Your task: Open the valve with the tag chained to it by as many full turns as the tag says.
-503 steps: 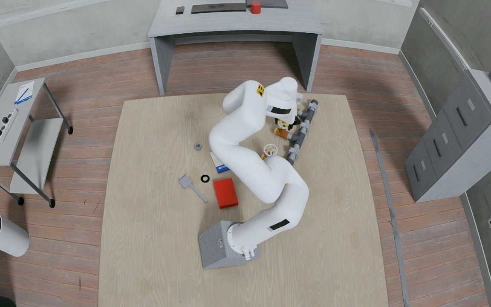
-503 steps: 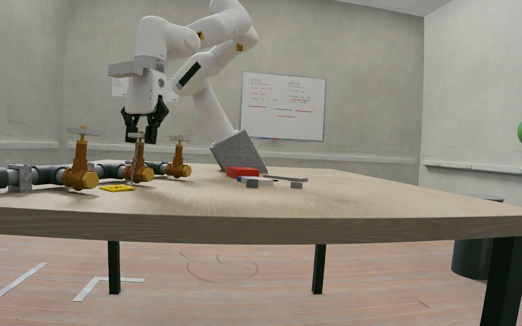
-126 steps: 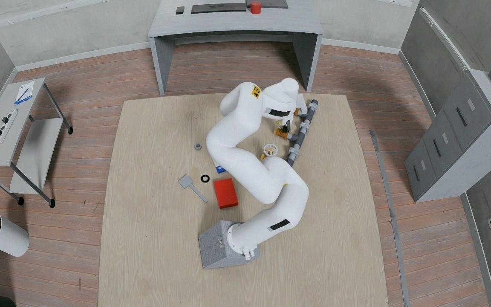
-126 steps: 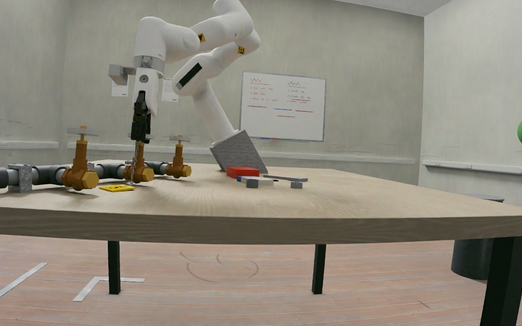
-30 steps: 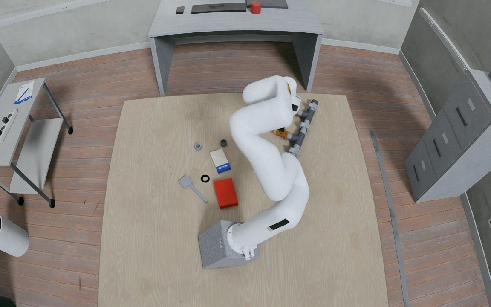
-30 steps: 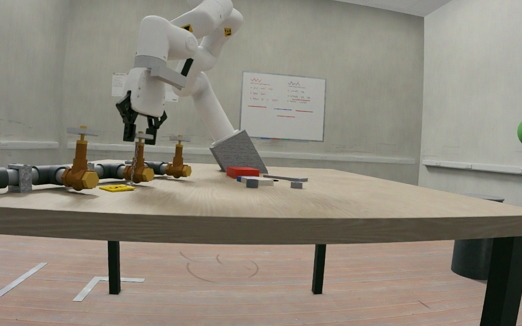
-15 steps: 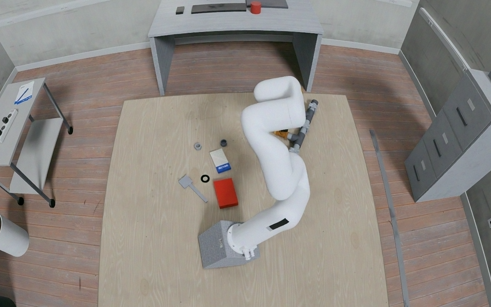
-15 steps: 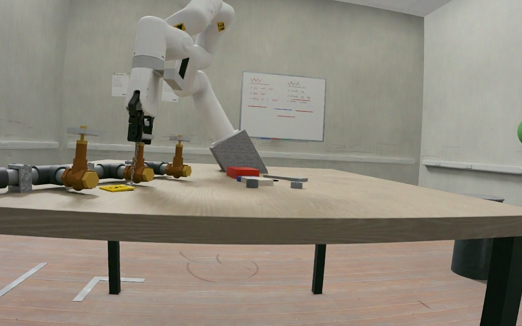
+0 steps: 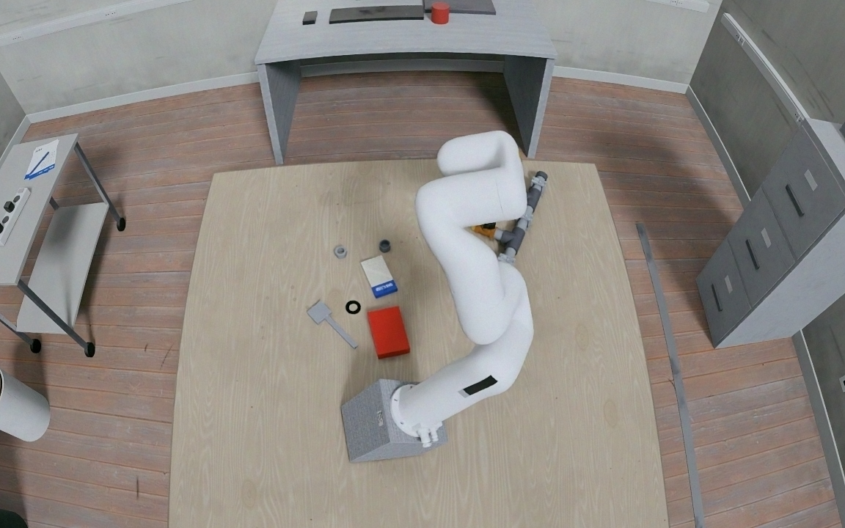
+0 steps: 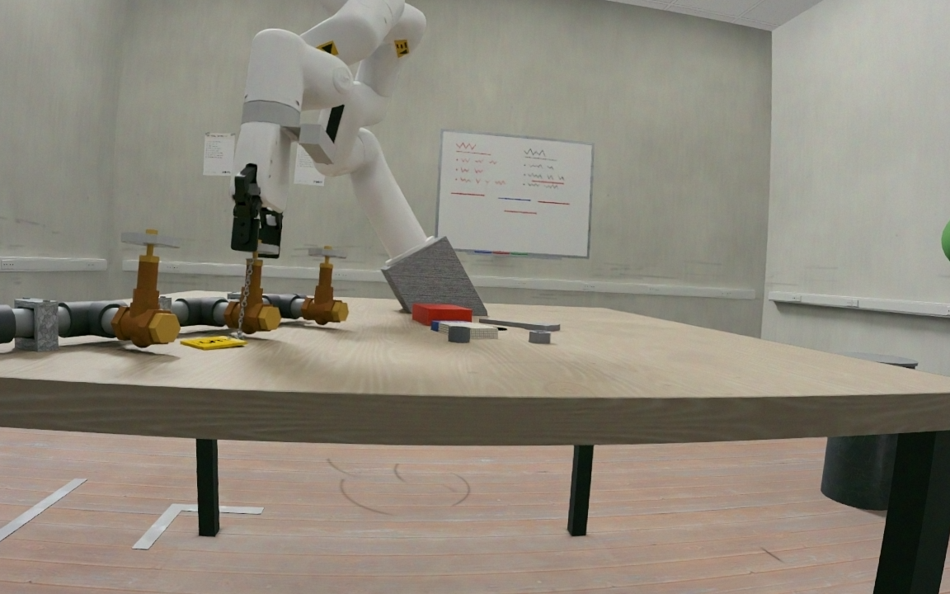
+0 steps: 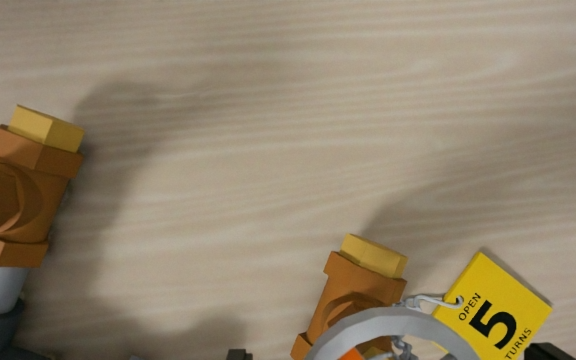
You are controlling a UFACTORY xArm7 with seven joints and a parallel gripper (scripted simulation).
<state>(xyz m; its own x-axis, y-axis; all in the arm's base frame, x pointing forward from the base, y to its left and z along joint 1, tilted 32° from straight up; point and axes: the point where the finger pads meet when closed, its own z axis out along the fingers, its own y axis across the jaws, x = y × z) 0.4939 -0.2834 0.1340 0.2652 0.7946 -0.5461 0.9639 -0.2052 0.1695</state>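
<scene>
Three brass valves stand on a grey pipe (image 10: 58, 318) at the table's far right side; the pipe also shows in the overhead view (image 9: 522, 220). The middle valve (image 10: 251, 313) has a chain down to a yellow tag (image 10: 213, 341). In the wrist view the tag (image 11: 493, 312) reads "OPEN 5 TURNS". My gripper (image 10: 256, 247) points down over the middle valve's grey handwheel (image 11: 393, 333), with its fingers open on either side of the rim and not gripping it. The near valve (image 10: 144, 295) and the far valve (image 10: 323, 291) stand untouched.
A red block (image 9: 387, 331), a white and blue box (image 9: 378, 276), a black ring (image 9: 350, 303), a flat grey tool (image 9: 330, 321) and two small grey caps lie mid-table. My base (image 9: 376, 420) sits at the table's front.
</scene>
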